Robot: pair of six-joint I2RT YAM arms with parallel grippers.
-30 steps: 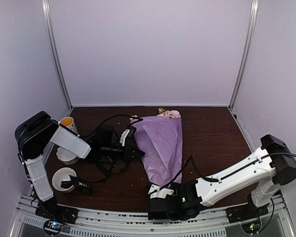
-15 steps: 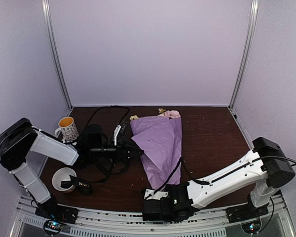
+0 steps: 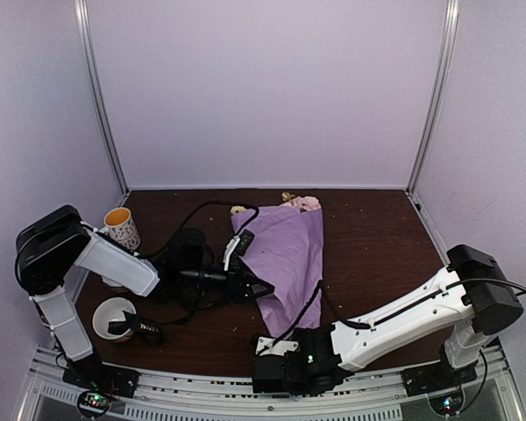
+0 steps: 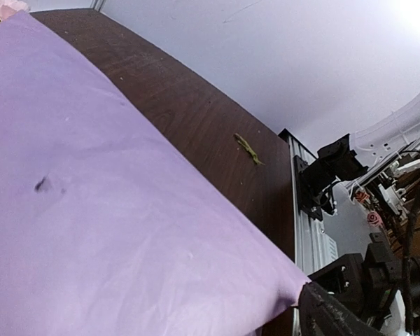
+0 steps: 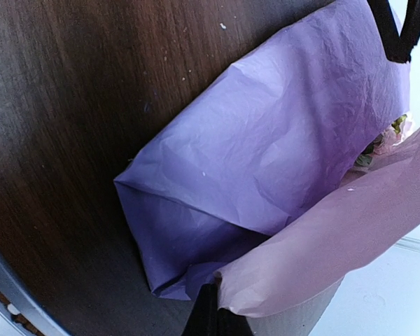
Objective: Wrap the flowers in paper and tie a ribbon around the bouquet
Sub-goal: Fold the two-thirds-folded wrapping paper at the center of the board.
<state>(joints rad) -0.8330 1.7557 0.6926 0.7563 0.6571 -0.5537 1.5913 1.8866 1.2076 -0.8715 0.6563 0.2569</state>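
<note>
Right wrist: right gripper (image 5: 211, 311) fingers together, pinching a flap of the paper (image 5: 266, 161) at the cone's narrow end, by the near edge of the table (image 5: 56, 105). Top external: left gripper (image 3: 254, 287) at the paper's left edge, mid-cone; can't tell its jaw spread. Flowers (image 3: 302, 202) poke out the far, wide end. Ribbon (image 3: 138, 328) lies over the rim of a white cup (image 3: 105, 311), near-left, well apart from the paper.
</note>
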